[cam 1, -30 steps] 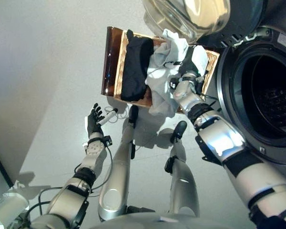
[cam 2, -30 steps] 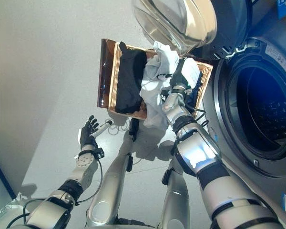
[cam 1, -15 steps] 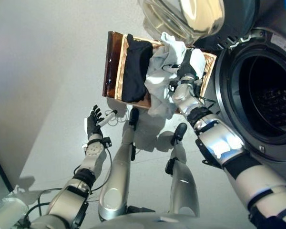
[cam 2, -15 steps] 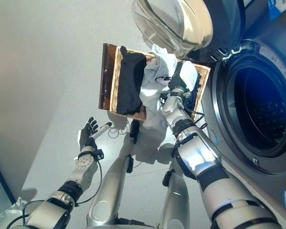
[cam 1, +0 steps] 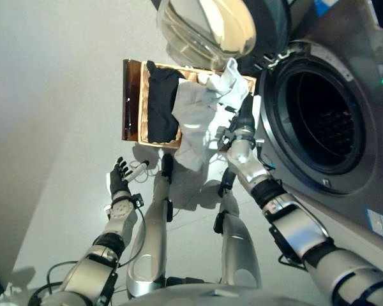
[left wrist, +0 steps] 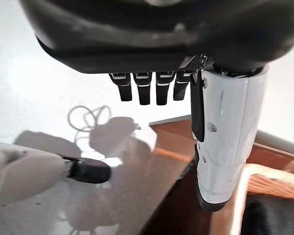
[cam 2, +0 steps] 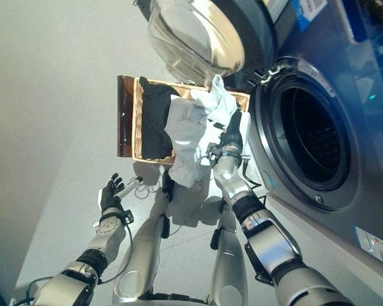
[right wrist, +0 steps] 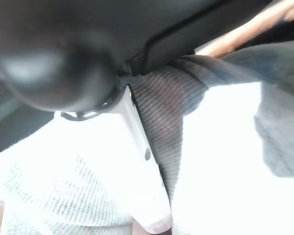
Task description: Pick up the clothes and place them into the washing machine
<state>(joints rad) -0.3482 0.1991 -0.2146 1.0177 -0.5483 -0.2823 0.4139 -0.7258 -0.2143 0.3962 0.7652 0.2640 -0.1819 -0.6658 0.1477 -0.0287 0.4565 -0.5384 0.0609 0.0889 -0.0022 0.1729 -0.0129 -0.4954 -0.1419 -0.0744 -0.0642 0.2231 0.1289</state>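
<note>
1. Pale grey floor (cam 1: 51, 95) runs smooth under everything; a wicker basket (cam 1: 142, 102) with a dark brown flap on its outer side sits on it, just beside the washing machine (cam 1: 345, 76).
2. Front loader on the robot's right, round drum opening (cam 1: 319, 121) dark and uncovered, glass door (cam 1: 207, 29) swung wide and hanging over the basket's far end.
3. Inside the basket, a black garment (cam 1: 161, 105) lies along the left half, long axis running from the near rim to the far rim.
4. White knitted garment (cam 1: 198, 118) is partly lifted: it hangs long and crumpled, the top bunched toward the machine door, the lower end drooping over the basket's near rim.
5. Right hand (cam 1: 242, 121) is at that white cloth's machine side; its wrist view is filled with ribbed white knit against the thumb (right wrist: 147, 196), closed on the fabric.
6. Left hand (cam 1: 119, 175) hovers low over bare floor, near the basket's near-left corner, fingers (left wrist: 144, 90) straight and spread, holding nothing.
</note>
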